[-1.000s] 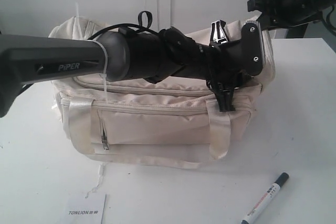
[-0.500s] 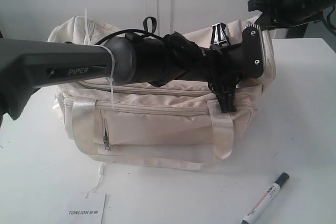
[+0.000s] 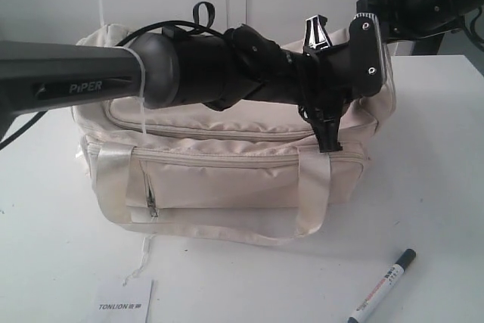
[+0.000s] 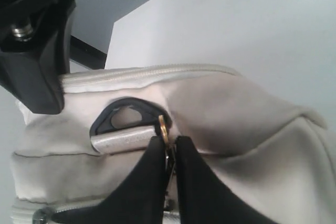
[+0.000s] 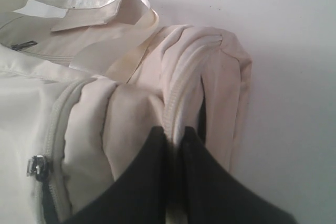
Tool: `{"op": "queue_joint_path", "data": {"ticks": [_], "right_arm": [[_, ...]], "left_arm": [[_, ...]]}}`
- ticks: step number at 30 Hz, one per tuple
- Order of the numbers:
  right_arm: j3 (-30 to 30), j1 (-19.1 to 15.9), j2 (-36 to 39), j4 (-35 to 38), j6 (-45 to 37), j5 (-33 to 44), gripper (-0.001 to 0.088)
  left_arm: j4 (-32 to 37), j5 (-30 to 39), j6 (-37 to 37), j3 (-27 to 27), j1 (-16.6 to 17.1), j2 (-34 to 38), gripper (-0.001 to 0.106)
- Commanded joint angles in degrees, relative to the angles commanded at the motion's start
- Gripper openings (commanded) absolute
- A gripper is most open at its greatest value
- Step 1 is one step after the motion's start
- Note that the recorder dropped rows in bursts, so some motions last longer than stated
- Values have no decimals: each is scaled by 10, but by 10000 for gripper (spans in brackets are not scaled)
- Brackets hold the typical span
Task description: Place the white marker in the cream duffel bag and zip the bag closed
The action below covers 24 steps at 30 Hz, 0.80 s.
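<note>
Left arm [image 3: 76,85] has risen; my left gripper [image 4: 168,142] pinches the zipper pull [image 4: 164,128], right gripper [image 5: 175,132] nips the cream duffel bag [image 3: 227,179] end to brace it; white marker [image 3: 382,287] untouched, lower right.

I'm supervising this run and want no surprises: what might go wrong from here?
The left tool pinches only the thin pull; it may slip off. The right tool grips just a fold of the bag, so the bag might drag along when the pull is tugged.
</note>
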Motion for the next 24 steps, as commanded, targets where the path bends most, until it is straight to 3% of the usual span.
{"op": "queue_joint_path", "data": {"ticks": [15,24], "right_arm": [[0,0,0,0,0,0,0],[0,0,0,0,0,-10,0]], "left_arm": [[0,61,-119,6,0,-26,0],[0,70,-125,6,0,-43,0]]}}
